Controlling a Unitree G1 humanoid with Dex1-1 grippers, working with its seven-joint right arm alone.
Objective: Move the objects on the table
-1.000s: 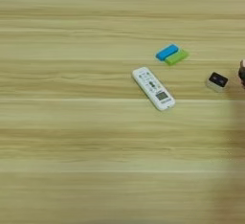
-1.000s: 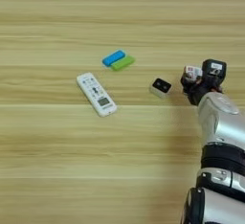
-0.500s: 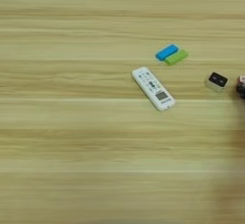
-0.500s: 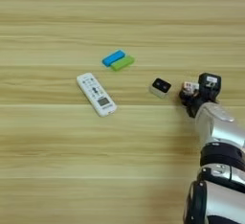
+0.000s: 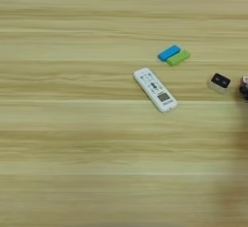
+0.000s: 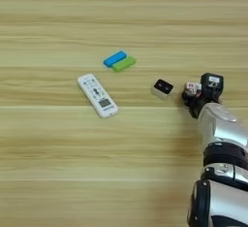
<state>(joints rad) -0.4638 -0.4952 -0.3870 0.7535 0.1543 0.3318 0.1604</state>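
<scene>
Your end effector (image 6: 193, 91) pinched the white piece with red print (image 6: 193, 87) at frame right; next, probably place it on the desk (image 6: 58, 172).

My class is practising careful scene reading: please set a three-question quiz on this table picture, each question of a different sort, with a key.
1. True or false: the blue block touches the green block.
2. What lies nearest the gripper? A remote; B small white box with a black top; C green block.
3. Fill in: the remote lies to the ___ of the box.

Key: 1 true; 2 B; 3 left.
</scene>
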